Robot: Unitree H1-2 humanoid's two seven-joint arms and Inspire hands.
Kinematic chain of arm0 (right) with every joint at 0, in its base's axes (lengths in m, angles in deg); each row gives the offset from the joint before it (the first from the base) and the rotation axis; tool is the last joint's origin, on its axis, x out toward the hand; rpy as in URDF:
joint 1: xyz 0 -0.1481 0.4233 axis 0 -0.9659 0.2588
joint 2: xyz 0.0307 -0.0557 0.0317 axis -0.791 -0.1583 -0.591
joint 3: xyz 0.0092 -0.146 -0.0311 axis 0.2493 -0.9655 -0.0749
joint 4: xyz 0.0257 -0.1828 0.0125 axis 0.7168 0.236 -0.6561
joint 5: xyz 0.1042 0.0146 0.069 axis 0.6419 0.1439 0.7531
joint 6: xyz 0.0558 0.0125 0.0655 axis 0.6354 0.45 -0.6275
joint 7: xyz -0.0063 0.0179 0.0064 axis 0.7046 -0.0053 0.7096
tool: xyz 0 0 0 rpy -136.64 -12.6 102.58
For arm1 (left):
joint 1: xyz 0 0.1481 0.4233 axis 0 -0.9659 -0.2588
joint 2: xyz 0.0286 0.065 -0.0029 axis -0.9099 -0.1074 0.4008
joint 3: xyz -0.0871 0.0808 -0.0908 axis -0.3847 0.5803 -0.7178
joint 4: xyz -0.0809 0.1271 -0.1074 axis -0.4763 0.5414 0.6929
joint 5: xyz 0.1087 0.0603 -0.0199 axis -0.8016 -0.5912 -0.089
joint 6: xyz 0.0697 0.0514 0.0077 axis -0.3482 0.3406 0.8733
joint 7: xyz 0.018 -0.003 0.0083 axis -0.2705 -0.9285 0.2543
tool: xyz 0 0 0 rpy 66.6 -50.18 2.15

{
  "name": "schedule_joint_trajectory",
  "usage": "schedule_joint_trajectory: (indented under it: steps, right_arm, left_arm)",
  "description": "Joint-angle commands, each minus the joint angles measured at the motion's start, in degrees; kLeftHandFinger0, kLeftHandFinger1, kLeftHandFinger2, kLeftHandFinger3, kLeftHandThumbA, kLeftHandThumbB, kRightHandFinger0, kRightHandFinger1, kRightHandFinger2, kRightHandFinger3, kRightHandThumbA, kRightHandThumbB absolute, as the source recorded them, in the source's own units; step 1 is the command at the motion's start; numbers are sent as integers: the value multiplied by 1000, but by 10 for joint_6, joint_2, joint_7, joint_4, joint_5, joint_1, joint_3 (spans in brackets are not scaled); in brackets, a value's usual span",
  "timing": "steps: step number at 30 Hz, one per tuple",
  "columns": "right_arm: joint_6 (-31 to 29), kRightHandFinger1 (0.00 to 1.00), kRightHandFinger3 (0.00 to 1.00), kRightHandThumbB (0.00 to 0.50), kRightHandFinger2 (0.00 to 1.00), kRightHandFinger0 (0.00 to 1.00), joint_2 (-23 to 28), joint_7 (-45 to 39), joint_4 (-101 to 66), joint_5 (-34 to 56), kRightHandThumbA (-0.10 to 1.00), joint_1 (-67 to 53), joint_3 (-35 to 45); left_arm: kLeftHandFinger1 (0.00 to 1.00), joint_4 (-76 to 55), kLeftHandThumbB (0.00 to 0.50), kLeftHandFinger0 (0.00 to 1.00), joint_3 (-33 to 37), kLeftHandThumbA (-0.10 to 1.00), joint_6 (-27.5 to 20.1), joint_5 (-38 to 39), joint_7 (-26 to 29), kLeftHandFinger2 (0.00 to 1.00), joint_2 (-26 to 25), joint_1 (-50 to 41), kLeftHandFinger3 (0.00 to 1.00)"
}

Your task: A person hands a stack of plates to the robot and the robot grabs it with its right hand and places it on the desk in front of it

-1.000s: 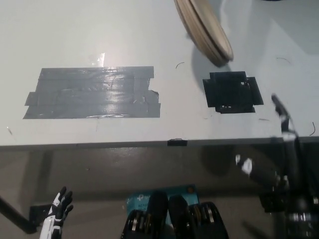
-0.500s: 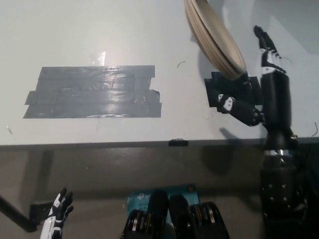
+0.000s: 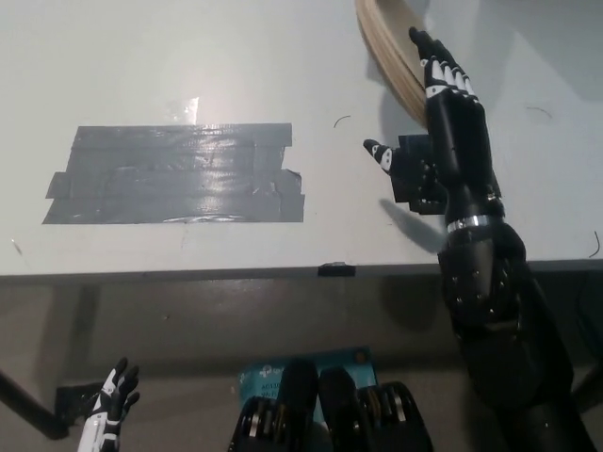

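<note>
Right hand (image 3: 450, 113), spread and empty, has risen beside the tilted stack of plates (image 3: 380, 40) at 1 o'clock, grasp pending; left hand (image 3: 109, 403) idles open at 7 o'clock.

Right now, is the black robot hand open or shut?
Open: the black robot hand shows spread fingers, not closed around the plates.

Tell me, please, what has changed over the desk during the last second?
The right hand rose from below the desk edge, then swung leftward over the black tape square. It is open, fingers up beside the stack of plates, not gripping it. The stack drifted slightly rightward. The left hand, at lower left, and the grey tape patch stayed put.
</note>
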Motion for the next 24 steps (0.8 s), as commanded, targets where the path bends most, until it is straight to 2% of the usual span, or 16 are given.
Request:
schedule_joint_trajectory:
  steps: [1,2,6,10,14,15,16,17,19,23,24]
  right_arm:
    - [10,1000,1000,435,1000,1000,10,38,23,-11,891,48,-6]
    - [13,1000,1000,434,1000,1000,11,49,39,-12,854,61,-4]
    - [17,1000,1000,449,1000,1000,15,66,66,-11,855,82,-5]
    - [24,1000,1000,466,1000,1000,19,102,110,-20,778,105,-9]
    - [25,1000,1000,474,1000,1000,23,145,146,-28,699,119,-14]
    - [20,1000,1000,461,1000,1000,23,163,156,-25,609,122,-12]
    - [14,1000,1000,443,1000,1000,24,178,162,-27,572,123,-12]
    - [0,1000,1000,413,1000,1000,27,222,180,-37,497,129,-15]
    - [-13,1000,1000,381,1000,1000,30,253,191,-42,473,133,-19]
    - [-51,1000,1000,386,1000,1000,34,287,200,-38,416,138,-28]
    - [-56,1000,1000,374,1000,1000,35,285,198,-34,417,137,-29]
  left_arm:
    - [1000,-7,297,1000,-1,1000,-21,-3,5,1000,-4,0,1000]
    - [1000,-6,298,1000,-1,1000,-22,-2,5,1000,-5,3,1000]
    - [1000,-7,300,1000,-2,1000,-21,-1,4,1000,-5,4,1000]
    - [1000,-7,295,1000,-1,1000,-23,-3,4,1000,-5,3,1000]
    - [1000,-9,312,1000,-2,1000,-19,-1,5,1000,-4,4,1000]
    - [1000,-8,312,1000,-1,1000,-20,-1,3,1000,-5,4,1000]
    - [1000,-7,302,1000,-1,1000,-23,0,3,1000,-5,5,1000]
    - [1000,-3,297,1000,-1,1000,-27,2,2,1000,-7,7,1000]
    - [1000,-2,279,1000,-1,1000,-27,3,1,1000,-6,8,1000]
    - [1000,1,283,1000,0,1000,-28,1,1,1000,-7,7,1000]
    - [1000,1,283,1000,0,1000,-27,3,0,1000,-6,6,1000]
